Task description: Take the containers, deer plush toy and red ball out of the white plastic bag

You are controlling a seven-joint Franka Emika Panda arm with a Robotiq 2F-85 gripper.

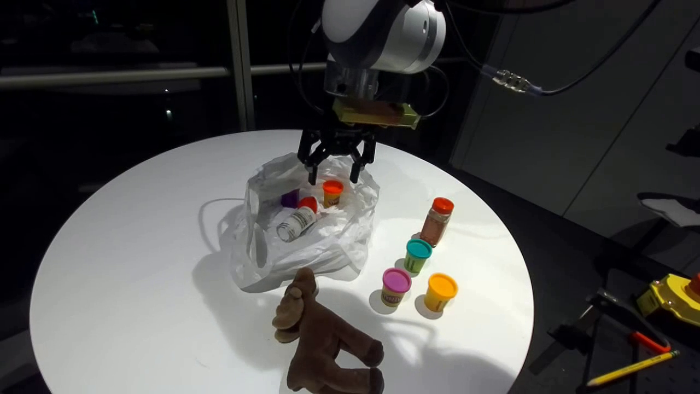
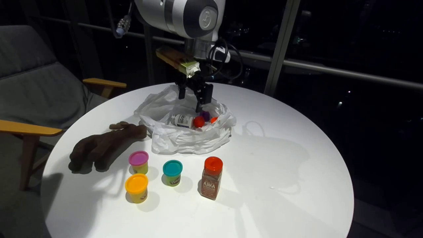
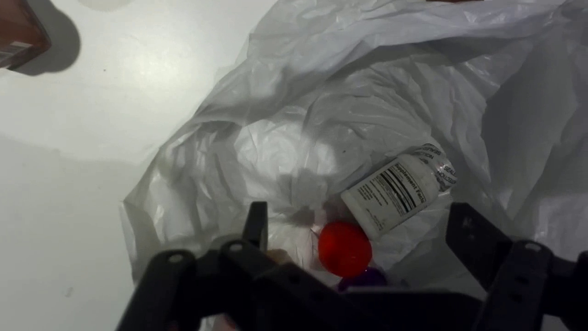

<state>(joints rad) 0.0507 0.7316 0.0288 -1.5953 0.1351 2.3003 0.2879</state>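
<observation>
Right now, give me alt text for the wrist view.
Open gripper over a white plastic bag holding a red ball, a white supplement bottle and a partly hidden purple item. At upper left, part of a brown jar shows on the table.

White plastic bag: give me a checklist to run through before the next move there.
Mouth of the white plastic bag open: ok.
End effector open and holding nothing: ok.
Red ball in sight in the wrist view: ok.
Red ball clear of neighbours: not ok; white bottle and purple container lie close.
End effector clear of the film: cannot tell; it overlaps the bag in both exterior views.
Deer plush toy out on the table: ok.
</observation>
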